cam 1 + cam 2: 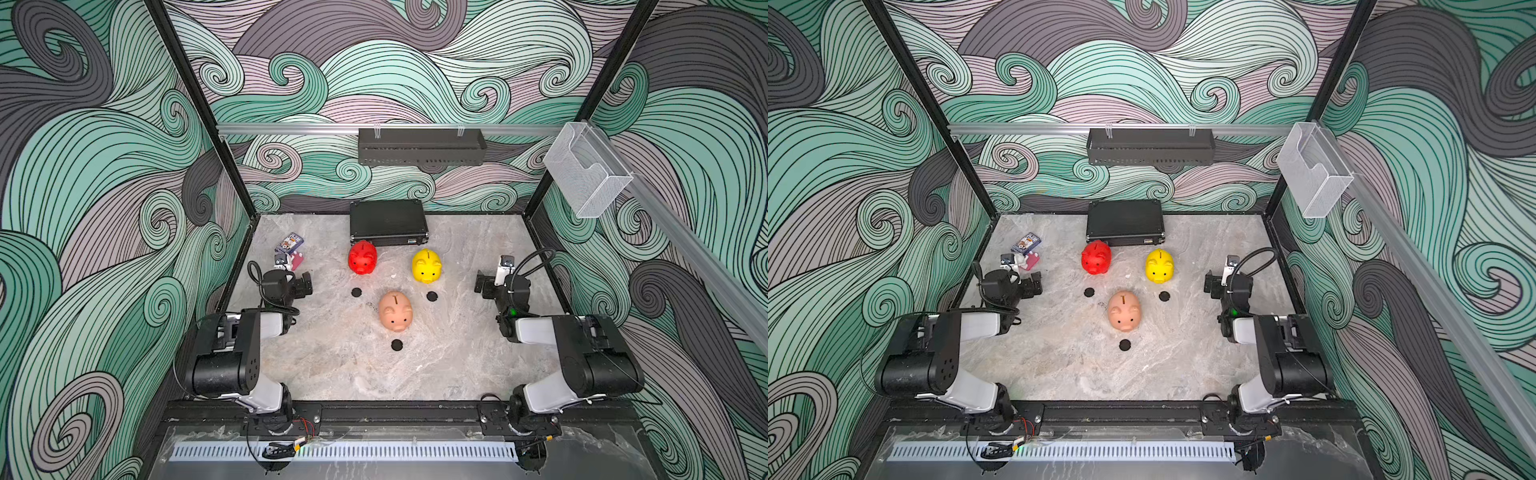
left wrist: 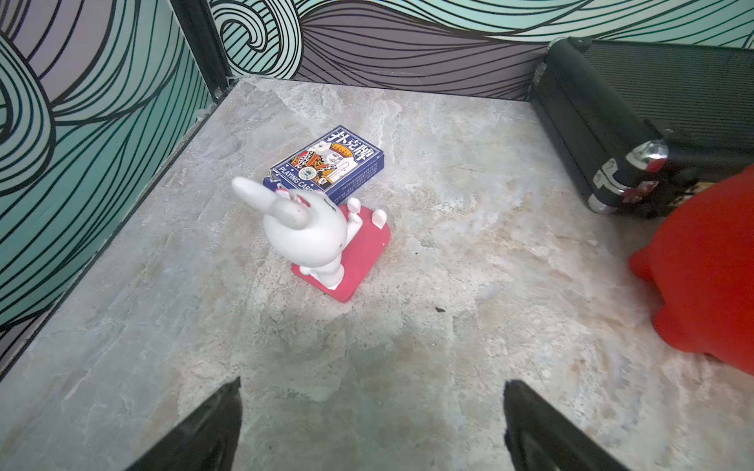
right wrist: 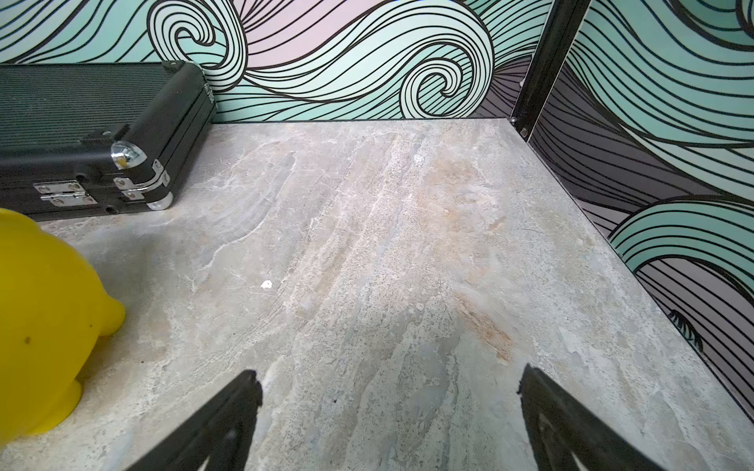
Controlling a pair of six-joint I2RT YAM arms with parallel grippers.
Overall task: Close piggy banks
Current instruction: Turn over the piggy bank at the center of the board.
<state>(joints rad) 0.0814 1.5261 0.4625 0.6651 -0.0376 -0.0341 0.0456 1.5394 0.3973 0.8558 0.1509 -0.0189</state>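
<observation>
You are just starting: left pincer [image 2: 372, 381] and right pincer [image 3: 390, 370] are gaping empty, plugs [image 1: 356, 292] lying loose beside the piggy banks [image 1: 395, 311].

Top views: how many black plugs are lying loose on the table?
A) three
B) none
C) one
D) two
A: one plug lies by the red pig, another by the yellow pig, and a third on the robot's side of the pink pig, each apart from the pigs.
</observation>
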